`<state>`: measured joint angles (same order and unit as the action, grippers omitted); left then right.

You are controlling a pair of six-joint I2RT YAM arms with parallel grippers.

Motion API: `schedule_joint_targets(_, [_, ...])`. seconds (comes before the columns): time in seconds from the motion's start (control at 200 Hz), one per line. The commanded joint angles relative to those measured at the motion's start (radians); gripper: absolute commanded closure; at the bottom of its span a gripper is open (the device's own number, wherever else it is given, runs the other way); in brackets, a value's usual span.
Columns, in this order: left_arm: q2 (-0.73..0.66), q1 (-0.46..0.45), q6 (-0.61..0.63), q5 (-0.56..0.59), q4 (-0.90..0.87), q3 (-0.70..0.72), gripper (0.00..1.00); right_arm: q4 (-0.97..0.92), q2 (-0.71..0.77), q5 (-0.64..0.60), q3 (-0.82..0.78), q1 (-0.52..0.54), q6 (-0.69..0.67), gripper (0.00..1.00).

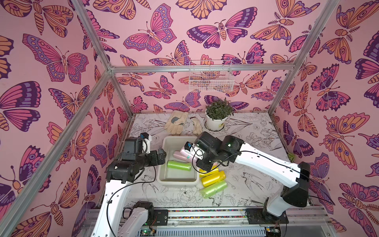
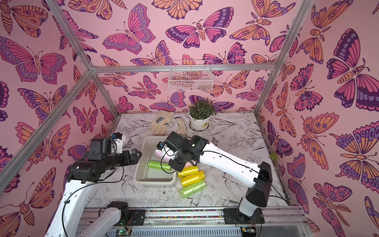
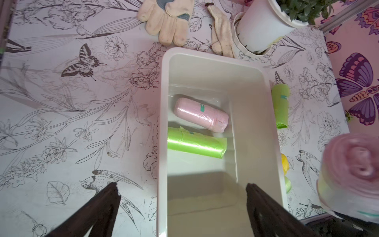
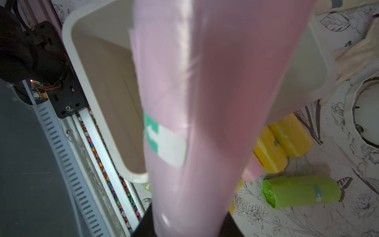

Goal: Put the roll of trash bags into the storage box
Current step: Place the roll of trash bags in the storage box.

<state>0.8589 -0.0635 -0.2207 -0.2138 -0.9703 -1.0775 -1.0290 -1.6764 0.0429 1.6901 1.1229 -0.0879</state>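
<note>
The storage box (image 1: 164,143) (image 2: 139,164) is an off-white tub at mid-table. A pink roll (image 3: 202,115) and a green roll (image 3: 194,143) lie on its floor. My right gripper (image 4: 184,225) is shut on another pink roll of trash bags (image 4: 205,102) (image 1: 188,153), held tilted above the box's right side; this roll hides the fingertips. It also shows, blurred, in the left wrist view (image 3: 352,170). My left gripper (image 3: 182,190) (image 1: 162,156) hangs open and empty over the box's left rim (image 3: 162,123).
Four yellow rolls, two green rolls and a pink roll lie on the table right of the box. Work gloves (image 1: 176,122) and a potted plant (image 1: 217,121) stand behind it. A wire basket (image 1: 211,78) hangs on the back wall.
</note>
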Motion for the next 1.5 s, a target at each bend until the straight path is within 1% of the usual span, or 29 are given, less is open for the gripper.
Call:
schedule_joint_targets(0.0, [-0.032,0.058,0.014,-0.043,0.009,0.033,0.00,-0.034,-0.049,0.046,0.091,0.002,-0.077,1.00])
schedule_joint_targets(0.06, [-0.050,0.066,0.014,-0.043,0.017,0.040,0.00,-0.071,-0.110,0.052,0.152,0.002,-0.105,1.00])
schedule_joint_targets(0.16, [-0.060,0.069,0.019,-0.067,0.026,0.044,0.00,-0.136,-0.215,0.022,0.251,0.002,-0.139,1.00])
schedule_joint_targets(0.33, [-0.114,0.090,0.016,-0.053,0.034,0.053,0.00,-0.188,-0.331,0.008,0.352,0.004,-0.194,1.00])
schedule_joint_targets(0.441, [-0.171,0.103,0.015,-0.043,0.041,0.062,0.00,-0.192,-0.387,-0.003,0.372,0.004,-0.218,1.00])
schedule_joint_targets(0.581, [-0.211,0.103,0.014,-0.015,0.043,0.067,0.00,-0.212,-0.473,-0.014,0.404,0.005,-0.253,1.00])
schedule_joint_targets(0.756, [-0.213,0.102,0.016,0.012,0.041,0.067,0.00,-0.210,-0.555,-0.066,0.433,0.004,-0.291,1.00])
schedule_joint_targets(0.956, [-0.234,0.102,0.016,0.024,0.042,0.071,0.00,-0.241,-0.645,-0.079,0.480,0.005,-0.312,1.00])
schedule_joint_targets(1.132, [-0.236,0.102,0.017,0.030,0.046,0.074,0.00,-0.249,-0.681,-0.083,0.490,0.005,-0.322,0.99])
schedule_joint_targets(1.267, [-0.236,0.102,0.018,0.034,0.044,0.074,0.00,-0.250,-0.714,-0.123,0.485,0.004,-0.322,0.95])
schedule_joint_targets(1.317, [-0.241,0.102,0.017,0.034,0.044,0.074,0.00,-0.250,-0.729,-0.146,0.489,0.004,-0.315,0.91])
schedule_joint_targets(1.417, [-0.250,0.102,0.017,0.035,0.046,0.077,0.00,-0.243,-0.746,-0.175,0.501,0.003,-0.294,0.79])
schedule_joint_targets(1.477, [-0.253,0.102,0.018,0.034,0.047,0.077,0.00,-0.237,-0.744,-0.170,0.503,0.004,-0.289,0.66])
schedule_joint_targets(1.497, [-0.252,0.103,0.018,0.034,0.048,0.077,0.00,-0.236,-0.743,-0.168,0.504,0.004,-0.288,0.63])
